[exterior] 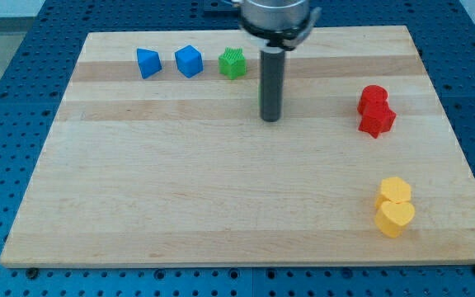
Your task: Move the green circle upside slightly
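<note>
1. My tip (pixel 271 120) is down on the worktop (pixel 180 206). The tool is a plain dark rod, so it has nothing to spread or press together, and it pinches nothing.
2. Right against the rod, just up-left of my tip, a thin green edge peeks out. I take it for the green circle (pixel 261 95), though the rod hides nearly all of it and I can't confirm the shape.
3. Further up-left of my tip sits a ribbed green block (pixel 232 63), apart from the rod. Beyond it, further left still, are two blue blocks (pixel 188 61), (pixel 148 63).
4. Right of my tip, well apart, are two touching red blocks (pixel 376 110). Far down-right of my tip is a yellow pair (pixel 395 205).
5. I judge the step to be contact, or very close to it, with my tip on the circle's lower side.
6. The next move calls for a short, gentle nudge towards the view's top, stopping early and steering clear of the ribbed green block.
</note>
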`<action>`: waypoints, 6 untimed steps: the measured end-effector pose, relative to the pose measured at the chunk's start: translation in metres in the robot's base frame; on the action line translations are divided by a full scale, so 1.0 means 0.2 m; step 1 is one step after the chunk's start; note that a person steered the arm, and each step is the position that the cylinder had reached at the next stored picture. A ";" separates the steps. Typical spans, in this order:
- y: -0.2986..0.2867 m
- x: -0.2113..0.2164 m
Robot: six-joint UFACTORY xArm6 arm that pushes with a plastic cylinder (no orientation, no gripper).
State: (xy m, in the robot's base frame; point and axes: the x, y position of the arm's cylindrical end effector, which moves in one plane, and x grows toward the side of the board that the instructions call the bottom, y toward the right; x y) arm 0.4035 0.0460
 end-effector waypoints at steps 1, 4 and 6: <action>0.01 0.00; -0.13 0.00; -0.13 -0.16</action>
